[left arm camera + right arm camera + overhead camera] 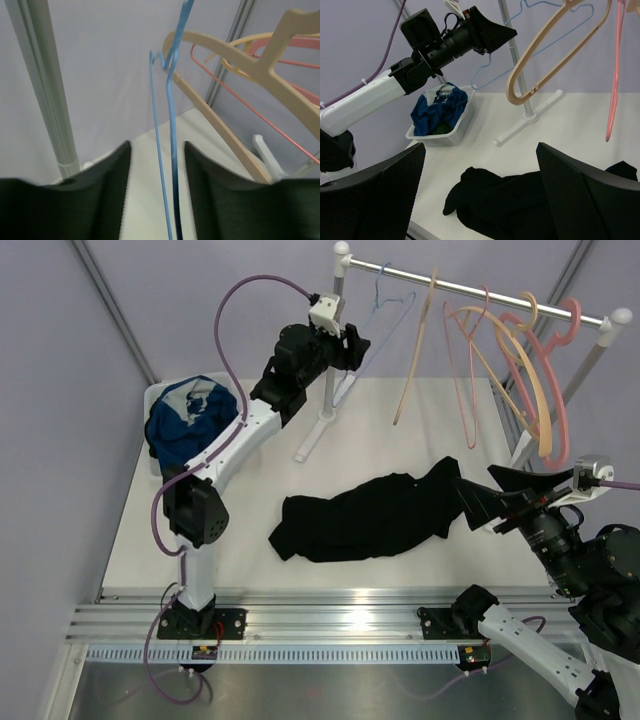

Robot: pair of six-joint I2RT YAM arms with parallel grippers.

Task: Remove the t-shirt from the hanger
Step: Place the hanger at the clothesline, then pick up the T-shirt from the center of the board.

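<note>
— Jaws of the left gripper (pixel 157 210) are seen parted. The thin wire of the blue hanger (pixel 171 125) stands between them and, as far as can be told, it is not pinched. Those of the right gripper (pixel 477 170) are spread wide, and nothing is held.

— Where is the t-shirt found?

— The black t-shirt (pixel 365 520) is laid crumpled on the table (pixel 380 445), at the centre of the top view, off the hanger. Its right end is far below the height of the right gripper.

— How is it judged to handle?

— It is judged soft, light and limp, so no shape would be kept when it is lifted. A raised fold or an edge should be pinched, not the flat middle.

— What is shown by one view only?

— The wire between the fingers is shown only in the left wrist view, where no t-shirt is seen. In the right wrist view the cloth is seen at the lower middle and, farther off at the left, a basket (pixel 445 137) of blue clothing. The whole rail (pixel 480 288) is given only from above.
</note>
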